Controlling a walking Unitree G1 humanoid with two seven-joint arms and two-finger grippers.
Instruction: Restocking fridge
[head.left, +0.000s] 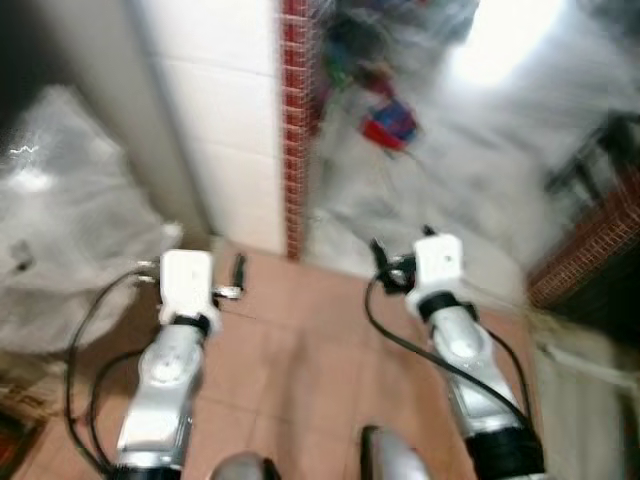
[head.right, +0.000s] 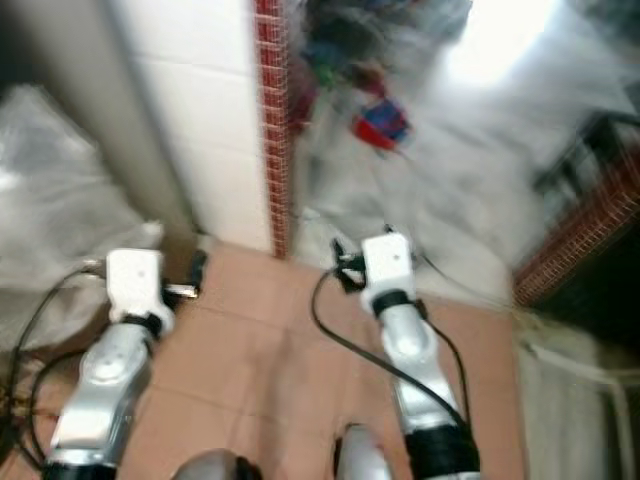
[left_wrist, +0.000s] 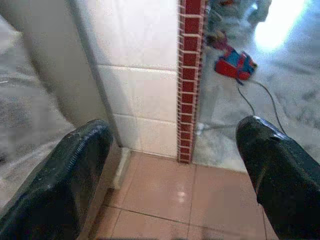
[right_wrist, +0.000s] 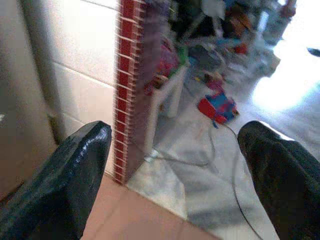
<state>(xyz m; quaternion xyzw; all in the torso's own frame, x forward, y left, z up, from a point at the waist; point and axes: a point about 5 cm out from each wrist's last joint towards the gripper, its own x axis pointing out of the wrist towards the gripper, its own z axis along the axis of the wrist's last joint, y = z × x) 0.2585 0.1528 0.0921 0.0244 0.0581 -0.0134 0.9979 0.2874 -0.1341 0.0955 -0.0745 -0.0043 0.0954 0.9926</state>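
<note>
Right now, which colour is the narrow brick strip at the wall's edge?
The brick strip is red with pale joints, clearest in the left wrist view.

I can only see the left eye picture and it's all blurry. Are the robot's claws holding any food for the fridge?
Observer: No. In the left wrist view, the left gripper is open, with nothing between its black fingers, just terracotta floor tiles.
Operator: What about the other claw?
Observer: The right gripper is open and empty too.
Operator: What's that red and blue blob on the floor?
Observer: The right wrist view shows it more sharply: a red and blue toy lying on the grey floor, past the red brick strip. I can't tell exactly what toy it is.
Operator: Is anything near it?
Observer: A thin cable runs along the floor beside it.
</note>
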